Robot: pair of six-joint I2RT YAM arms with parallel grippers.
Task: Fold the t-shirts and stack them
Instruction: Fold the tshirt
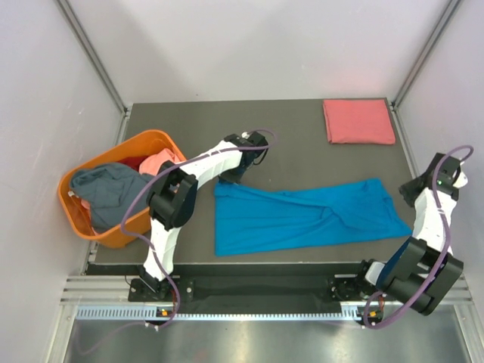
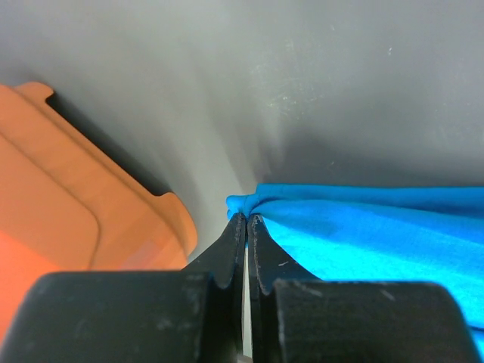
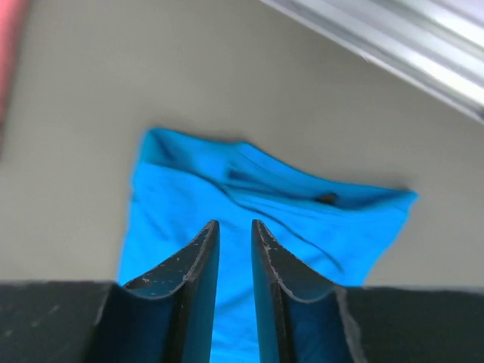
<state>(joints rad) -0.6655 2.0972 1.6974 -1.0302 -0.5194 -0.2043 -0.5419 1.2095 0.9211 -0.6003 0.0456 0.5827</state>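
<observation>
— First entry?
— One bright blue t-shirt (image 1: 306,218). It lies lengthwise across the near half of the dark surface (image 1: 295,144), wrinkled, with a twist of cloth near the middle. The right wrist view shows its neck opening at the right end.
— Who has hold of it?
— The left jaws. They are pressed together on the bunched far-left corner, just beside the rim of the orange basket (image 1: 113,227). The right jaws stand a little apart over the shirt's right end, with nothing between them. I can't tell whether they touch the cloth.
— Second entry?
— One salmon-pink t-shirt (image 1: 358,121), folded to a flat rectangle. It sits in the far right corner of the surface, well apart from the blue one.
— And in the basket?
— It sits at the left edge of the surface. Inside are one grey-blue shirt (image 1: 110,189), crumpled, and one pink shirt (image 1: 160,161) at the far side, with a bit of darker red showing between them.
</observation>
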